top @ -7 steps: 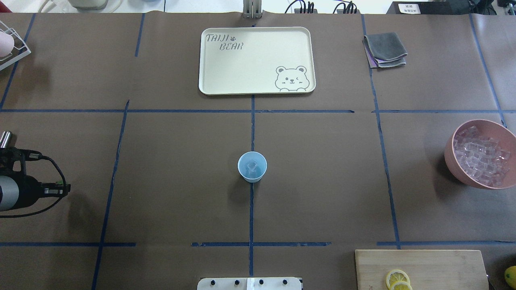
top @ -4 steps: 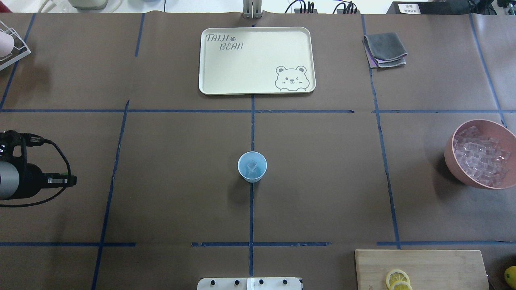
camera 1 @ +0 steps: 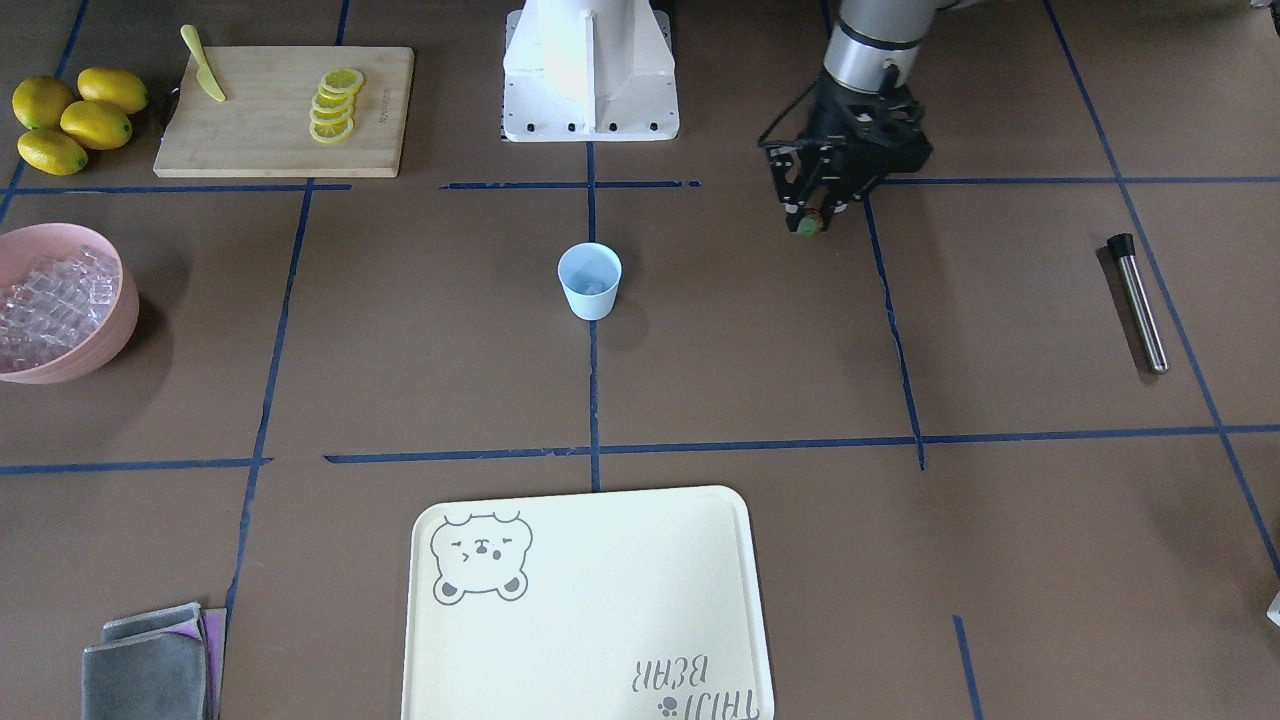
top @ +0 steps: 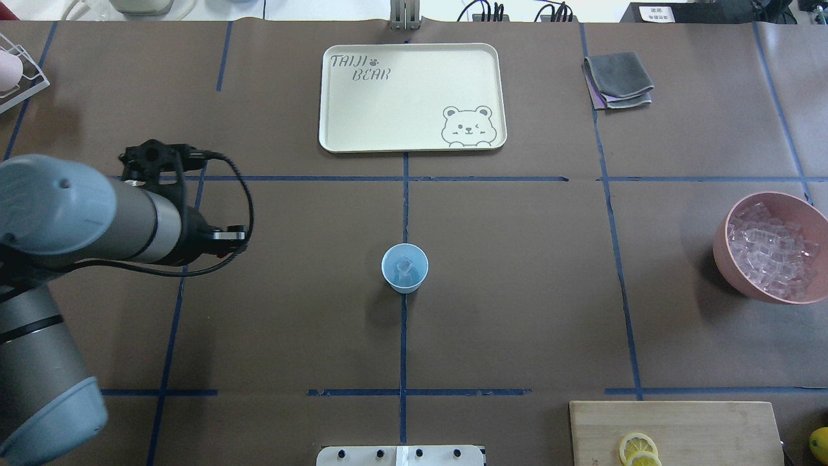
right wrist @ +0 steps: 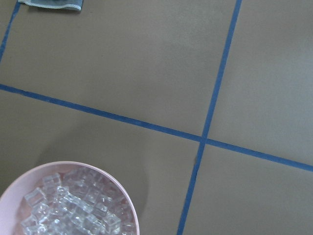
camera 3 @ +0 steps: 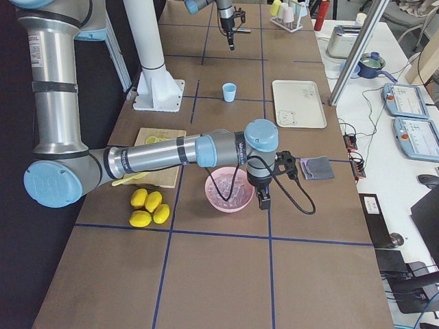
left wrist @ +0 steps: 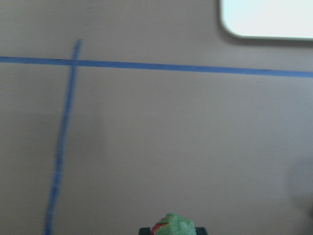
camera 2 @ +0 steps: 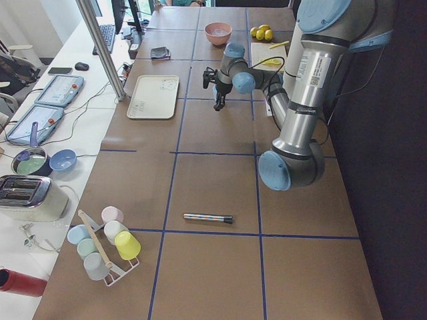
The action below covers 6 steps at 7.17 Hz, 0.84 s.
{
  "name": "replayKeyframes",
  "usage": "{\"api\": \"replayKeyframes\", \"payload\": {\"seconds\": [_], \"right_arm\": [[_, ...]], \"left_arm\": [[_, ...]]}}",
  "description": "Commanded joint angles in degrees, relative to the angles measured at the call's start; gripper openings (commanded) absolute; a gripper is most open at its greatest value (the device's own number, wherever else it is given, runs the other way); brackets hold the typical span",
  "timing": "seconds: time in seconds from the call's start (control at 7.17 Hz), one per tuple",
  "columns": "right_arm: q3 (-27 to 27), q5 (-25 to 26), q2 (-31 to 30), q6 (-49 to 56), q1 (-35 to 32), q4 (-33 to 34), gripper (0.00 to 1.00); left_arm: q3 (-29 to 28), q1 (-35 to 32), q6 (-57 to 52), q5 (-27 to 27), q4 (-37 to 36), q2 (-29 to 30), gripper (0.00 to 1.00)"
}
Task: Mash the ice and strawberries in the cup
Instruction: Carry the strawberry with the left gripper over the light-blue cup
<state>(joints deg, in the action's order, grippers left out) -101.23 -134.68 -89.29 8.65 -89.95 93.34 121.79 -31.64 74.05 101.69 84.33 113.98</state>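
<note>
Aloft, the left end effector (camera 1: pixel 811 214) grips the strawberry (camera 1: pixel 807 227).

strawberry (left wrist: pixel 172 225) blurred, cropped by the left wrist view's bottom edge. left gripper (camera 1: pixel 812 218) hidden beneath its own wrist in the overhead view. right gripper (camera 3: pixel 263 201) large in the right side view, jaws open. pink bowl (top: pixel 726 255) cropped at the overhead's right edge. ice (top: pixel 404 265) inside the cup (top: pixel 387 275) indistinct.

"taiji bear" on cream tray (top: pixel 414 97)
</note>
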Motion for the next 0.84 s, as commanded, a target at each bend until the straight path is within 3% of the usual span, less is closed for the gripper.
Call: {"api": "replayKeyframes", "payload": {"seconds": [0.0,0.14,0.42,0.7], "right_arm": [[5.06,-0.15,-0.96,8.63,-2.86,-0.09,0.99],[5.34,-0.06,-1.58,9.02,-2.87,-0.09,0.99],[5.26,-0.06,-2.46,8.93,-2.87,-0.09,0.99],[5.26,-0.06,-2.46,8.67,-2.87,-0.09,0.99]], "left_arm": [[-7.23,2.72,7.24,-0.09,-2.86,12.88,0.00],[-10.92,4.21,9.17,-0.18,-2.43,16.33,0.00],[-22.33,5.62,11.21,-0.35,5.63,21.97,0.00],[-24.93,6.07,11.12,-0.44,7.60,22.60,0.00]]}}
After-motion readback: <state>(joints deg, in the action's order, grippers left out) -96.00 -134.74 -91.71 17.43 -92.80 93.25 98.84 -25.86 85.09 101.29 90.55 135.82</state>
